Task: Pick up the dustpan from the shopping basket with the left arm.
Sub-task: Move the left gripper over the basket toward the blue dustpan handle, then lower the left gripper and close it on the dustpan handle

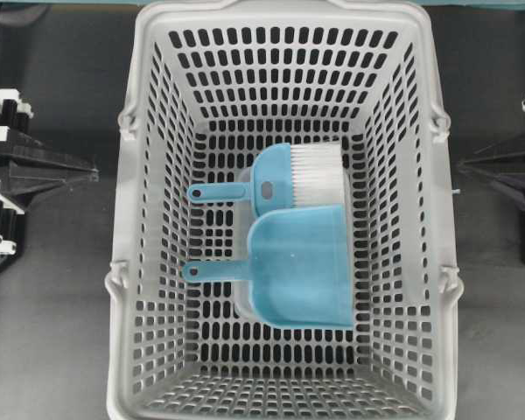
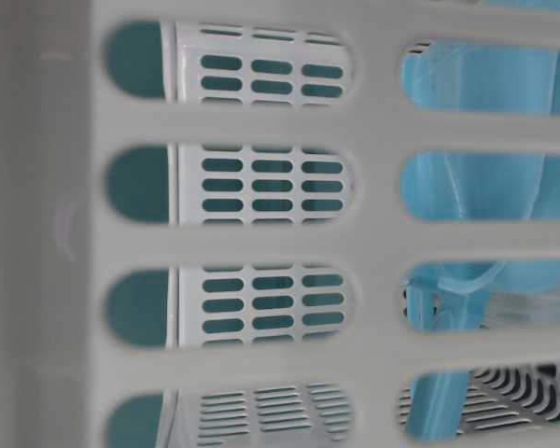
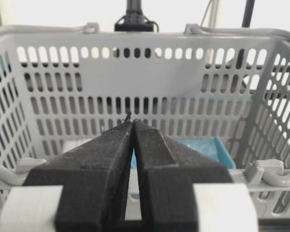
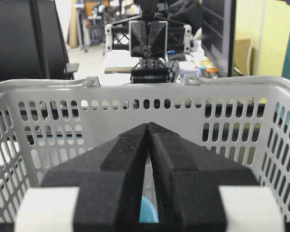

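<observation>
The teal-blue dustpan (image 1: 302, 267) lies on a clear plastic container in the light-grey shopping basket (image 1: 127, 219), with its thin handle (image 1: 214, 271) pointing left. In the left wrist view a corner of the dustpan (image 3: 205, 147) shows behind the basket's near rim (image 3: 261, 174). My left gripper (image 1: 94, 175) is shut and empty, outside the basket's left wall; its tips (image 3: 133, 122) meet. My right gripper (image 1: 459, 166) is shut and empty, outside the right wall; its tips (image 4: 148, 125) meet in front of the basket (image 4: 135, 92).
A blue hand brush with white bristles (image 1: 302, 175) lies just behind the dustpan, touching it. The table-level view looks through the basket's slotted wall (image 2: 261, 243) at teal plastic (image 2: 485, 187). The basket's walls stand high around both objects.
</observation>
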